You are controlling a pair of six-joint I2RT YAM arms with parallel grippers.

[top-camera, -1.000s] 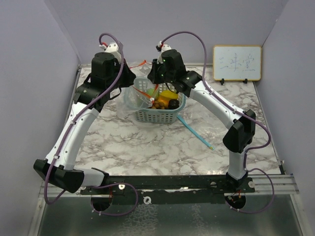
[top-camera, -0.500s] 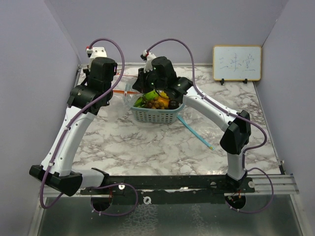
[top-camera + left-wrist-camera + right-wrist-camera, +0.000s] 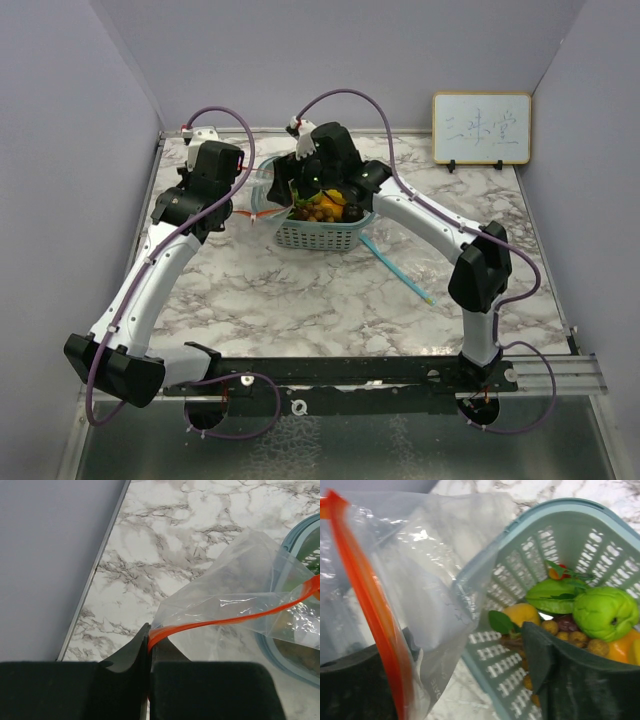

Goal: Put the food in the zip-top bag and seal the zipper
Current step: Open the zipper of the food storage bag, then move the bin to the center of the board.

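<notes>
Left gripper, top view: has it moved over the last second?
Yes. The left gripper, shut on the zip-top bag, has drawn toward the arm bases, away from the table back edge, ending left of the teal basket.

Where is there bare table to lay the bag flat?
Bare marble in front of the basket, left of the teal stick; also before the whiteboard. Crowded at the basket's left, around the bag.

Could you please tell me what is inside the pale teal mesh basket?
Plastic toy food: a green apple, a brown grape bunch, a yellow-orange round fruit, green leaves. One dark finger of the right claw dips in, hiding what lies beneath it.
</notes>
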